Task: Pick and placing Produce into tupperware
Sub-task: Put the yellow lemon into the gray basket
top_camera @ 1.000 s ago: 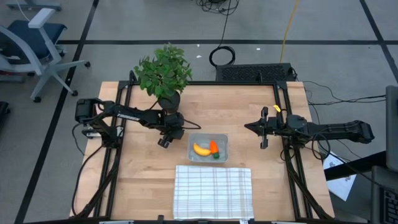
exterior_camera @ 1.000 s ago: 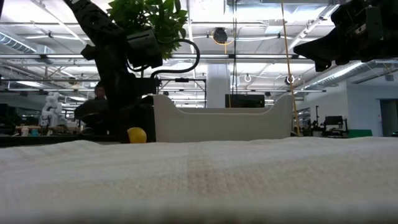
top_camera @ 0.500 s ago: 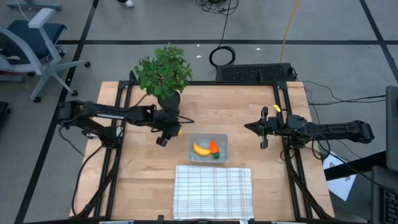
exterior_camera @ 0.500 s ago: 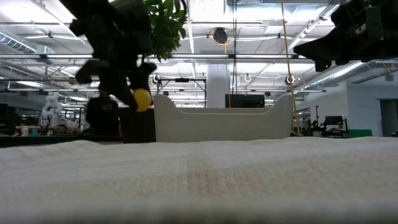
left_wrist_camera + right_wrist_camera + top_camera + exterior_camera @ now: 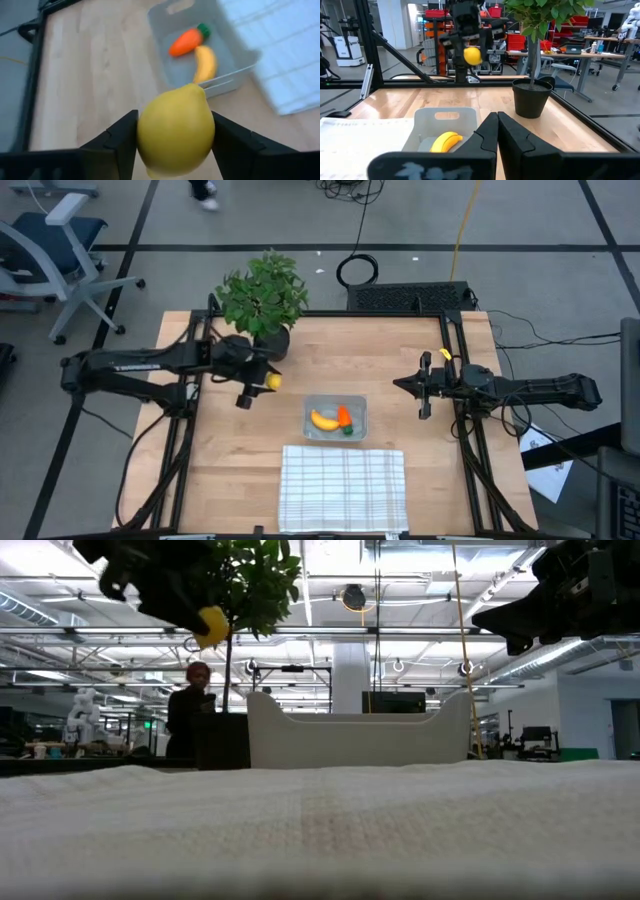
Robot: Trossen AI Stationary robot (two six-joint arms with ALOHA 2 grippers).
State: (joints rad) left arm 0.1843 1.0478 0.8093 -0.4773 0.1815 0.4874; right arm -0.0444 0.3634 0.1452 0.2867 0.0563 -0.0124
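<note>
between the two dark fingers (image 5: 117,145) of the left gripper (image 5: 262,383) a small yellow lemon (image 5: 175,131) is squeezed and held up in the air, clear of the wooden table (image 5: 400,360). in the low view the lemon (image 5: 211,625) is seen well above the table top, in front of the leaves of the potted plant (image 5: 262,300). the plant pot is just behind the left gripper. the clear tupperware (image 5: 358,412) is set on the table near this gripper, on the side toward the right arm and lower down. inside the tupperware a yellow banana (image 5: 323,420) and an orange carrot (image 5: 344,417) with a green top are laid side by side, touching. a white checked cloth (image 5: 343,486) is spread just past the tupperware, at the front edge of the table. the right gripper (image 5: 404,385) is held in the air on the far side of the tupperware from the lemon, with its fingers (image 5: 485,132) pressed together and nothing between them. a person is seen far back in the room in the low view.
</note>
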